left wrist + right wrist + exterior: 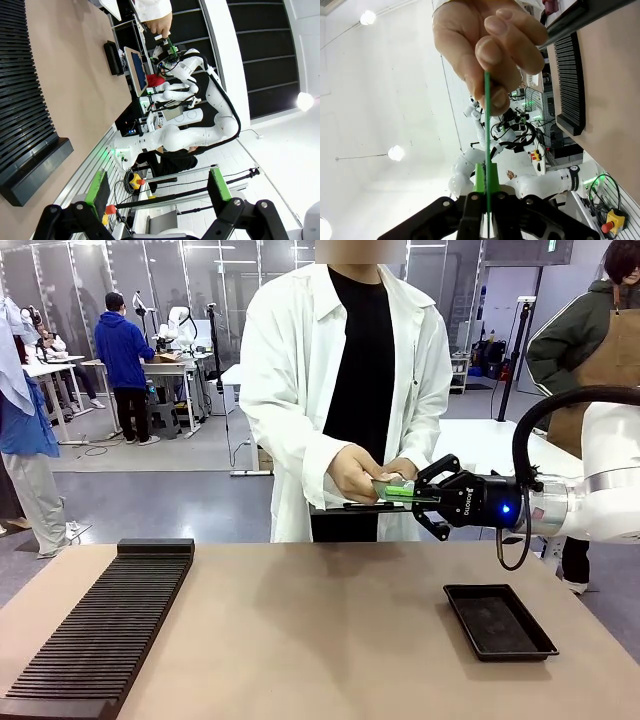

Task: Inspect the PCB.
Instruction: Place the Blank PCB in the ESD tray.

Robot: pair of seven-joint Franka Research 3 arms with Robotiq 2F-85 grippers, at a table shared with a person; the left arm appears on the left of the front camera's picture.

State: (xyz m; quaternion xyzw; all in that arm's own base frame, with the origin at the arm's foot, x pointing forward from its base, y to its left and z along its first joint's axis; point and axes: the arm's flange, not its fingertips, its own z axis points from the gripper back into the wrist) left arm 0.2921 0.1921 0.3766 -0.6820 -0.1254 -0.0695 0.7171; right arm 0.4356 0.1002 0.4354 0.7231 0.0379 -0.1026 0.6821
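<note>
Green PCB (392,490) pinched by right fingers (480,182) and one hand (355,472) past surface's (300,620) far edge.
One tray (500,622), one rack (100,635); left fingers (97,190) spread.

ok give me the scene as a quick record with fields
pcb: in the air, off the table
right gripper: shut on pcb
hand: person's, pinching the pcb's other end
left gripper: open, holding nothing
tray: on table, robot's right
rack: on table, robot's left
</note>
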